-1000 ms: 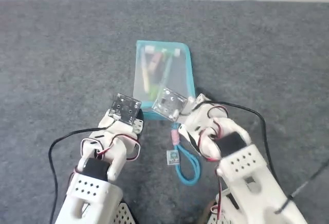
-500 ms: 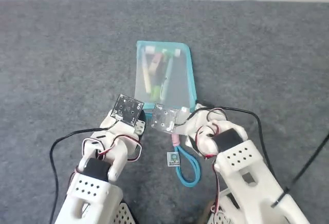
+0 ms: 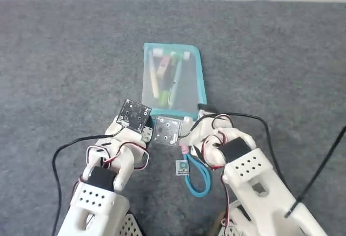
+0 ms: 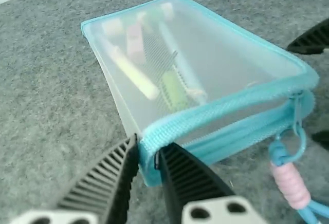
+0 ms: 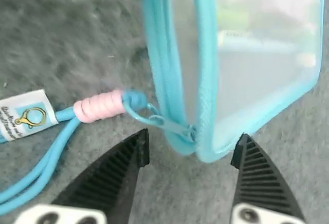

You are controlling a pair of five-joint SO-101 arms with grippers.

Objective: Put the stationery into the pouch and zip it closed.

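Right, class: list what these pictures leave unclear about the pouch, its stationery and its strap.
High view: zip end of the pouch, hidden under the right arm.
Right wrist view: the stationery, blurred behind the pouch wall; kinds untellable.
Left wrist view: the strap, cut off by the frame edge.

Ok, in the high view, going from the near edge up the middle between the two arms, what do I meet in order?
blue strap loop → white tag → pink bead → pouch
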